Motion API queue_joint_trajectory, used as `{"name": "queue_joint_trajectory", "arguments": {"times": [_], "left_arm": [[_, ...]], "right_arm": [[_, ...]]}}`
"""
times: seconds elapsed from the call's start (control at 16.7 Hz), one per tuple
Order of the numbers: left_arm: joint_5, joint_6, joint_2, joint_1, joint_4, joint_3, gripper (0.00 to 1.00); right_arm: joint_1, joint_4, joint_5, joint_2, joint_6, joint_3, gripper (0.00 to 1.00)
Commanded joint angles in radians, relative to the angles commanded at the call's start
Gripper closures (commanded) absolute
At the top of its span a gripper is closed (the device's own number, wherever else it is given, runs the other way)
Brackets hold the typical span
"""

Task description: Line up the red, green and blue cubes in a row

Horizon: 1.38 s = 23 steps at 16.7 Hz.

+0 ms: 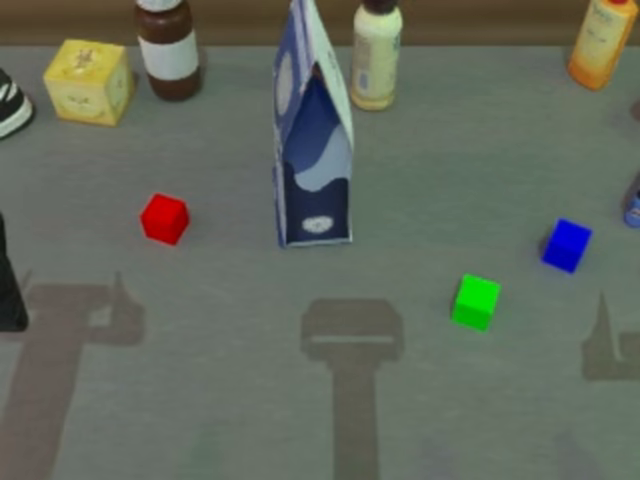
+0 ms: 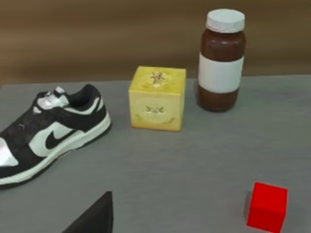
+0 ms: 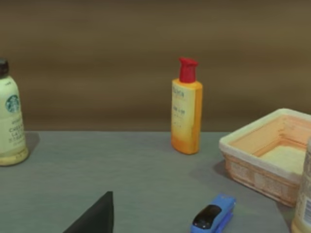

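Note:
The red cube [image 1: 164, 218] lies left of centre and shows in the left wrist view as well [image 2: 267, 207]. The green cube [image 1: 475, 301] sits right of centre, nearer the front. Behind it to the right is the blue cube [image 1: 566, 244]. The three stand apart, not in a row. My left arm [image 1: 8, 285] waits at the table's left edge. One black finger [image 2: 99, 218] of its gripper shows, with bare table beside it and the red cube well off. My right gripper shows one finger [image 3: 99, 218] in its wrist view, holding nothing.
A tall blue milk carton [image 1: 314, 150] stands between the red and green cubes. Along the back are a yellow patterned box [image 1: 89, 82], brown jar [image 1: 168, 45], cream bottle [image 1: 376, 55] and orange bottle [image 1: 603, 40]. A shoe [image 1: 12, 100], a basket [image 3: 252, 160] and a blue stapler [image 3: 214, 218] flank the sides.

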Motion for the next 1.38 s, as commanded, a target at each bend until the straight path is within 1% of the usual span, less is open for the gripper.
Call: {"name": "queue_joint_trajectory", "arguments": {"times": [0.18,0.6,0.78,0.96,1.14,1.38], "left_arm": [[-0.001,0.020,0.311,-0.027,-0.164,0.269,0.00],[-0.001,0.072,1.166,-0.100,-0.593,0.941,0.00],[0.000,0.092,1.474,-0.129,-0.756,1.190,0.00],[0.001,0.108,1.709,-0.153,-0.886,1.403,0.00],[0.002,0.121,1.876,-0.170,-0.975,1.572,0.00],[0.002,0.128,1.980,-0.181,-1.025,1.676,0.00]], "right_arm": [[0.000,0.000,0.000,0.000,0.000,0.000,0.00],[0.000,0.000,0.000,0.000,0.000,0.000,0.00],[0.000,0.000,0.000,0.000,0.000,0.000,0.00],[0.000,0.000,0.000,0.000,0.000,0.000,0.00],[0.000,0.000,0.000,0.000,0.000,0.000,0.00],[0.000,0.000,0.000,0.000,0.000,0.000,0.00]]}}
